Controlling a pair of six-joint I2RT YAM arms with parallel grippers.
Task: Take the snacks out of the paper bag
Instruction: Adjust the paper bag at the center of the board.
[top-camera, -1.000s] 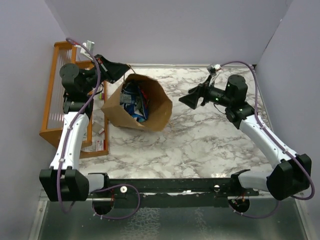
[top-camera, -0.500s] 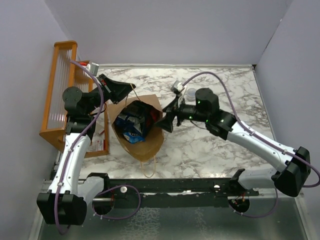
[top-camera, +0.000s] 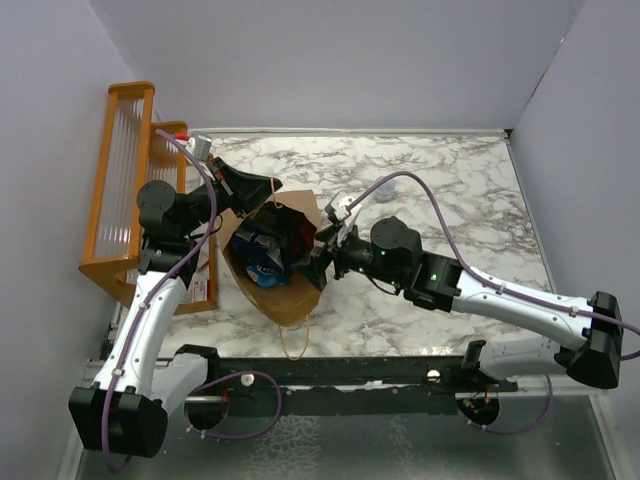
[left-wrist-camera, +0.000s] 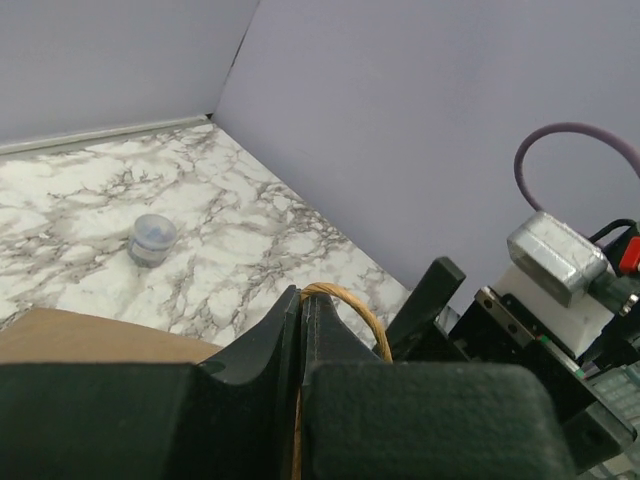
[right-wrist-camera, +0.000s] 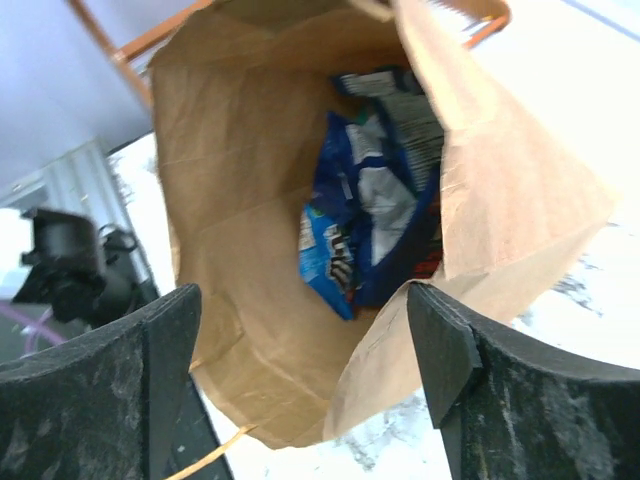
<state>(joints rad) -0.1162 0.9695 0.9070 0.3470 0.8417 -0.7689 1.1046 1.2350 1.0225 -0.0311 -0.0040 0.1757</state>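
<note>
The brown paper bag (top-camera: 285, 292) lies tilted on the marble table, its mouth toward the right arm. My left gripper (top-camera: 268, 186) is shut on the bag's twisted handle (left-wrist-camera: 345, 305) at the bag's far rim. Blue foil snacks (right-wrist-camera: 365, 215) lie inside the bag and also show in the top view (top-camera: 262, 262). My right gripper (right-wrist-camera: 305, 330) is open and empty just at the bag's mouth, one finger either side of the rim; in the top view it (top-camera: 318, 262) sits at the bag's right rim.
An orange wooden rack (top-camera: 112, 200) stands at the left edge. A small clear round cup (left-wrist-camera: 152, 238) sits on the marble at the back, also seen in the top view (top-camera: 385, 190). A second bag handle (top-camera: 292, 345) hangs toward the near edge.
My right arm swung left and down to the bag's mouth. The left gripper moved right with the handle, and the bag turned and tilted toward the near edge.
</note>
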